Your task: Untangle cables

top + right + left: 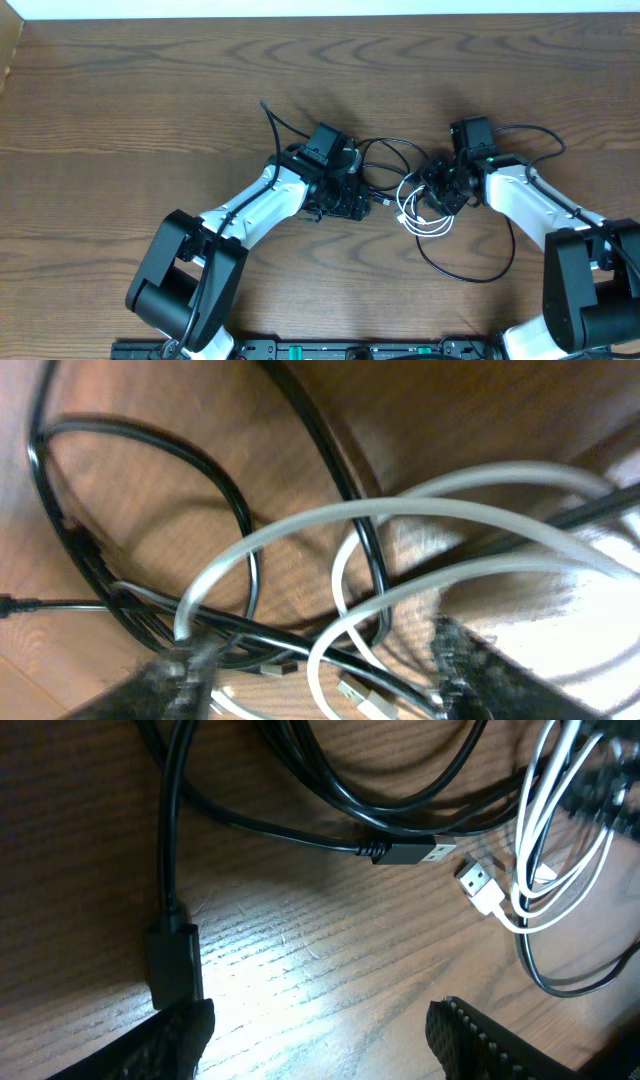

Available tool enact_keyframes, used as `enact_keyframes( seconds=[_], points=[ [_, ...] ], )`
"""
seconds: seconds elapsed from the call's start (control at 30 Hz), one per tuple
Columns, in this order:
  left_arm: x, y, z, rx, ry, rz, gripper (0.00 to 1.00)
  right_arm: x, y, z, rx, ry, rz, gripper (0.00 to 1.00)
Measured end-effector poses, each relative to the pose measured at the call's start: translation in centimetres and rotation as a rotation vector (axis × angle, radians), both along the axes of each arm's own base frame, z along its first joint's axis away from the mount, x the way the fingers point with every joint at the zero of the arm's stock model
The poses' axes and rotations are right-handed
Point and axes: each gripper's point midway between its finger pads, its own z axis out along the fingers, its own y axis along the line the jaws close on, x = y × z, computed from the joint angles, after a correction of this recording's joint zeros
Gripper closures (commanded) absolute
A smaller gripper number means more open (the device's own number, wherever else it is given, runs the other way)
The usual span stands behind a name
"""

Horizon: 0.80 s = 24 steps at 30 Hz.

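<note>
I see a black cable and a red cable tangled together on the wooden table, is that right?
Not quite: the second cable is white, not red. The left wrist view shows the white cable tangled together with the black cable on the wooden table.

- A robotics lab or test bench, not a home or shop.
- Two white-and-black robot arms, the left arm (pixel 250 205) rooted at 7 o'clock and the right arm (pixel 530 200) at 5 o'clock, reach over a wood-grain table (pixel 150 80).
- A black mounting rail (pixel 330 350) runs along the table edge at 6 o'clock.
- Loose cables (pixel 480 885) with USB plugs lie at the centre.
- A plain pale strip (pixel 300 7) borders the table at 12 o'clock.
</note>
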Motion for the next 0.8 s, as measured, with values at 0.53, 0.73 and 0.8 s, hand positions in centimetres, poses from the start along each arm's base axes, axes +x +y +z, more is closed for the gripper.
enact_keyframes(
  seconds=[0.53, 0.73, 0.8],
  points=[
    [0.0, 0.0, 0.0, 0.000, -0.001, 0.000, 0.27, 1.2, -0.8, 0.1, -0.017, -0.031, -0.061, 0.58],
    [0.0, 0.0, 0.0, 0.000, 0.000, 0.000, 0.27, 1.2, -0.4, 0.3, 0.012, -0.020, -0.070, 0.59],
    [0.0, 0.0, 0.0, 0.000, 0.000, 0.000, 0.27, 1.1, -0.2, 0.3, 0.020, -0.018, -0.068, 0.57]
  ],
)
